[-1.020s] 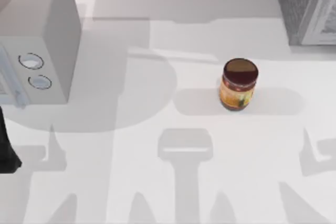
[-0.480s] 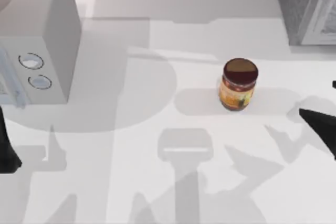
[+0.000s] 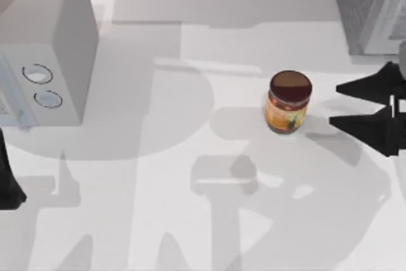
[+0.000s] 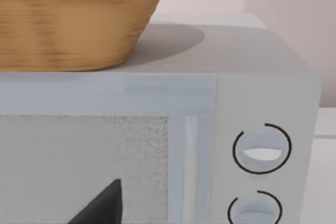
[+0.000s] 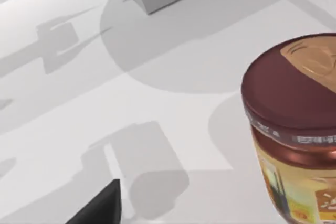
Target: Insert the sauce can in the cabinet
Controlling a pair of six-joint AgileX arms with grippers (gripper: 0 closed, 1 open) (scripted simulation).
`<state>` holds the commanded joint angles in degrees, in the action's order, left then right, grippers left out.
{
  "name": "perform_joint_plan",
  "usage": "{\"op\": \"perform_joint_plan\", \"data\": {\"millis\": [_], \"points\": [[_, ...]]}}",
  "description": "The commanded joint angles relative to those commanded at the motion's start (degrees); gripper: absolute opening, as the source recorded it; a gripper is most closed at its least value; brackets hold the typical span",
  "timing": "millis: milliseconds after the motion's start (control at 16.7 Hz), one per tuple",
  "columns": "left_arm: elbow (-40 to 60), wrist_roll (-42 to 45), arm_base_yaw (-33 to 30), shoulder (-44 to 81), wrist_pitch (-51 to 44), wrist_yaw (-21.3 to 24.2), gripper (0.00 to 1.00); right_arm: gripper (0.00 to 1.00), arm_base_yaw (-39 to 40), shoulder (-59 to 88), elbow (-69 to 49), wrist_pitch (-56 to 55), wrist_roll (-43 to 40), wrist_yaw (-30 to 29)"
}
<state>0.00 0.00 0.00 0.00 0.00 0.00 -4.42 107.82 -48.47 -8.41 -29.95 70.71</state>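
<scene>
The sauce can (image 3: 288,103) stands upright on the white table, right of centre, with a maroon lid and an orange-yellow label. My right gripper (image 3: 334,104) reaches in from the table's right edge, open, its two dark fingertips pointing at the can and just short of it. Nothing lies between its fingers. The right wrist view shows the can (image 5: 296,129) close up, along with one dark fingertip (image 5: 100,208). The cabinet (image 3: 365,4), dark grey and speckled, stands at the back right corner. My left gripper (image 3: 7,182) is parked at the table's left edge.
A pale grey box with two round dials (image 3: 47,61) stands at the back left; the left wrist view faces its front (image 4: 157,156) and a wicker basket (image 4: 73,19) on top of it. Bare table lies between this box and the can.
My right gripper came in from the right edge and swung up to the can's level, and now points at the can. The can and my left arm have not moved.
</scene>
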Motion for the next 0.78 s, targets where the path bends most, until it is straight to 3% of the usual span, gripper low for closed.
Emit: {"op": "perform_joint_plan", "data": {"millis": [360, 780], "points": [[0.00, 0.00, 0.00, 0.00, 0.00, 0.00, 1.00, 1.00, 1.33, 25.25, -17.12, -6.82, -14.69, 14.82], [0.00, 0.00, 0.00, 0.00, 0.00, 0.00, 1.00, 1.00, 2.66, 32.92, -23.50, -9.79, -20.62, 19.13]]}}
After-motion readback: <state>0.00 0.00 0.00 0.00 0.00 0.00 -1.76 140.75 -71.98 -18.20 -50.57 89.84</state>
